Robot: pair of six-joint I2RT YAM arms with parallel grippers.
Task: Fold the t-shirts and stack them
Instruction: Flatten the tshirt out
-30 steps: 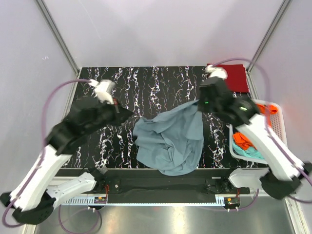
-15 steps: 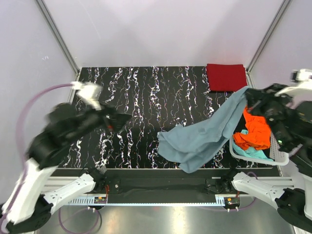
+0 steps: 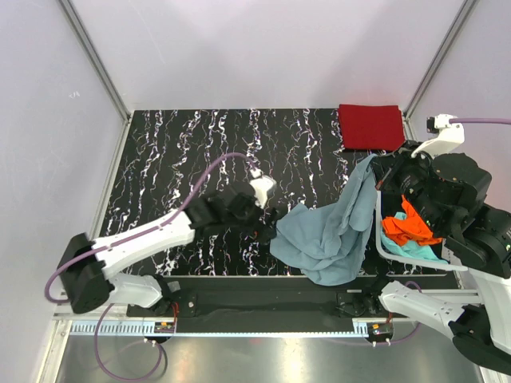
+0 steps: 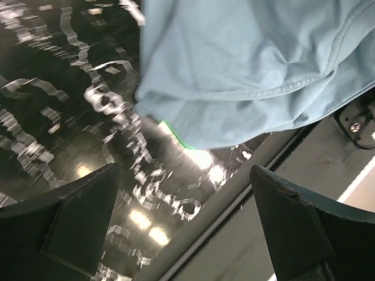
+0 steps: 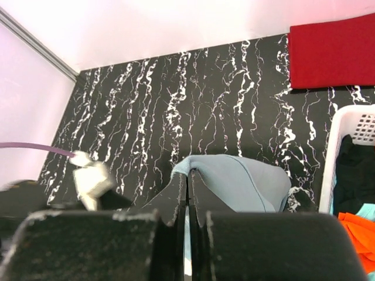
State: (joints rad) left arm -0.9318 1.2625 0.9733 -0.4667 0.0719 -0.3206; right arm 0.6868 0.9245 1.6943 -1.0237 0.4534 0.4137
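Toward the bench's near right edge, the dusty grey-blue cloth t-shirt (image 3: 323, 239) hangs crumpled from my right gripper (image 5: 187, 196), which is shut tight on its upper edge beside the white slatted plastic basket (image 3: 382, 249). Left gripper (image 4: 184, 219) is fully wide, holding nothing, arm stretched low across the bench. I'd pinch the near hem w/ left, then spread it flat.

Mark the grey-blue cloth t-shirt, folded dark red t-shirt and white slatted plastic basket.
grey-blue cloth t-shirt (image 3: 319, 235): top view, crumpled middle.
folded dark red t-shirt (image 3: 371, 126): top view, centre of top face.
white slatted plastic basket (image 5: 345, 120): right wrist view, far-left rim corner.
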